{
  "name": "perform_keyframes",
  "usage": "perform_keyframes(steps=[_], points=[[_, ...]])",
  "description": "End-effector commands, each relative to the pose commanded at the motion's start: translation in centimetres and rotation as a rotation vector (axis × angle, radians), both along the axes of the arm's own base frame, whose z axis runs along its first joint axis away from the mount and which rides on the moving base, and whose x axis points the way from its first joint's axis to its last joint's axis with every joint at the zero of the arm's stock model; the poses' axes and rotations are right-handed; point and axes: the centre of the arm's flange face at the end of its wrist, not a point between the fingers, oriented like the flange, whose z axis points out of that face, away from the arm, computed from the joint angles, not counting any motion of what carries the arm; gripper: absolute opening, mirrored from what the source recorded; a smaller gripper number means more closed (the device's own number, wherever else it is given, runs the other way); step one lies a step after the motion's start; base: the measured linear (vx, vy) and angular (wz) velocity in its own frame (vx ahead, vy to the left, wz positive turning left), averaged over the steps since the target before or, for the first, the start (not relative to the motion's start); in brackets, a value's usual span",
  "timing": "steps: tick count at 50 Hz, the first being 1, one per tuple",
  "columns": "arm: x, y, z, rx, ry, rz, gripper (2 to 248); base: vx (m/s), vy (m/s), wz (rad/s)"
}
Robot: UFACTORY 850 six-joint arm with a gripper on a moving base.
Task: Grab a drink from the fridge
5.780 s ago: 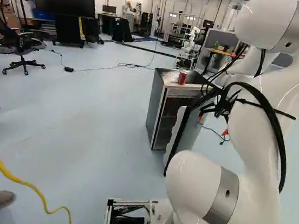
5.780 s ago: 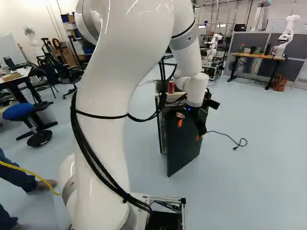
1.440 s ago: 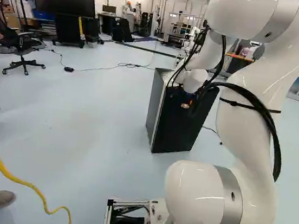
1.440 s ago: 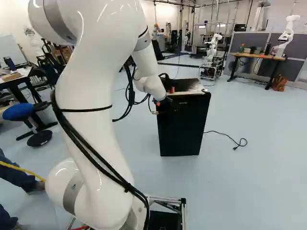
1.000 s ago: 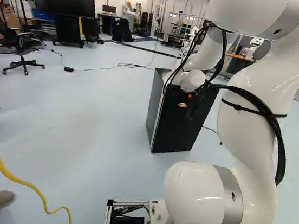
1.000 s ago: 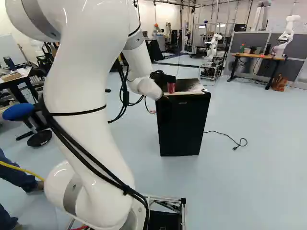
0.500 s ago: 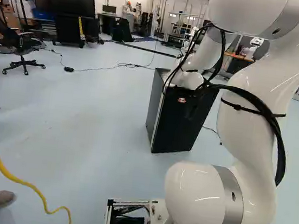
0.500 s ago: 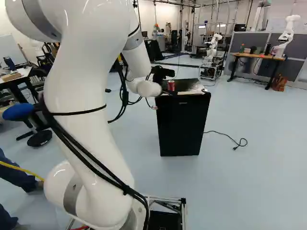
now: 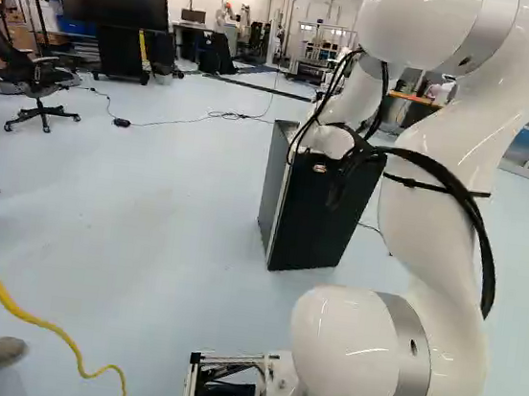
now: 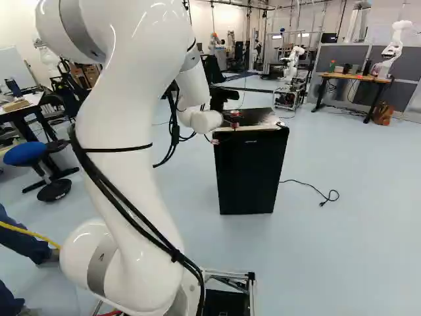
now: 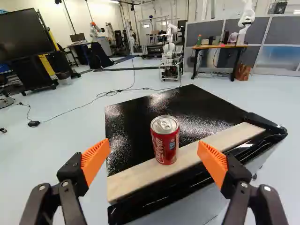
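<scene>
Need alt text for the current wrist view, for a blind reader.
A red drink can stands upright on a pale strip along the near edge of a black fridge top, ahead of the open, orange-padded fingers. Beyond, a cable crosses the floor.

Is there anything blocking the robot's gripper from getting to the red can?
No, nothing visible stands between the open gripper and the red can. The can stands ahead, on the pale strip along the fridge's top.
</scene>
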Motion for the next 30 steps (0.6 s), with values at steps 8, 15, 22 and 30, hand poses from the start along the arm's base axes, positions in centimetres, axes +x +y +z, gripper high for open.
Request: perform_keyframes(steps=[8, 15, 22, 30], points=[[1.3, -0.1, -1.0, 0.000, 0.005, 0.002, 247, 0.000, 0.000, 0.000], [2.3, -0.4, -1.7, -0.005, -0.013, -0.001, 247, 0.000, 0.000, 0.000], [3.1, -0.9, -2.2, -0.014, -0.047, -0.008, 247, 0.000, 0.000, 0.000], [3.5, -1.2, -2.3, -0.018, -0.062, -0.013, 247, 0.000, 0.000, 0.000]])
